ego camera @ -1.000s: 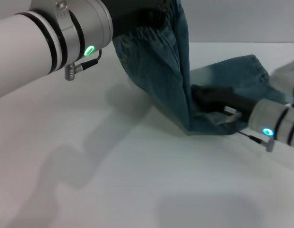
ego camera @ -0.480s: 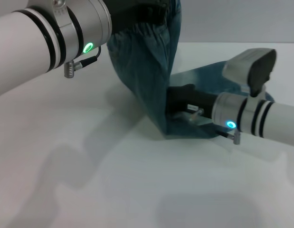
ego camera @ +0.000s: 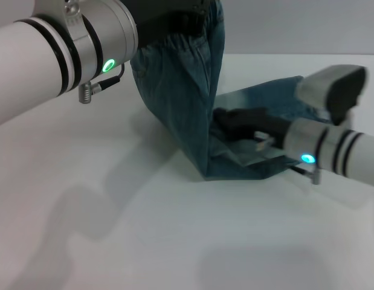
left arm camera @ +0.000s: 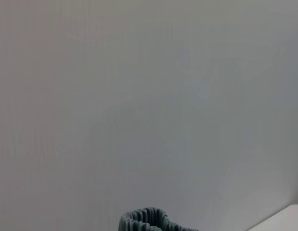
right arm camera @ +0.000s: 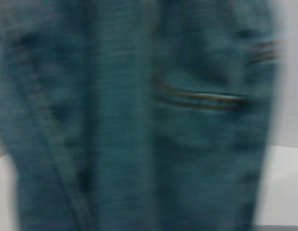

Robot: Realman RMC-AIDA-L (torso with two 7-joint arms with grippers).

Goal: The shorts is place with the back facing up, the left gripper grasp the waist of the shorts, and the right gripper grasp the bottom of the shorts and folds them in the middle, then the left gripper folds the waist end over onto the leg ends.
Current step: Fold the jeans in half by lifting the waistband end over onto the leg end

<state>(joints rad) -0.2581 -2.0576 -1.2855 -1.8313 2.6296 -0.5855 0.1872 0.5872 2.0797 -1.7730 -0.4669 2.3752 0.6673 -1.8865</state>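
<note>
The blue denim shorts (ego camera: 180,90) hang by their puckered waist from my left gripper (ego camera: 174,18), which is shut on it at the top of the head view. From there the cloth drops to a fold on the table (ego camera: 114,229), and the rest lies flat toward the right. My right gripper (ego camera: 235,121) is shut on that flat part, just right of the hanging cloth. The leg ends are hidden behind the right arm. The left wrist view catches only a bit of the waistband (left arm camera: 144,220). Denim with pocket stitching (right arm camera: 139,120) fills the right wrist view.
The white table stretches bare in front of and to the left of the shorts. A pale wall (ego camera: 295,24) stands behind. My right arm's grey camera housing (ego camera: 332,84) sits above the flat denim at the right.
The right gripper slid left along the table, then eased back a little to the right. The fold of the shorts shifted left. The left gripper, with the waist, drifted slightly left.
</note>
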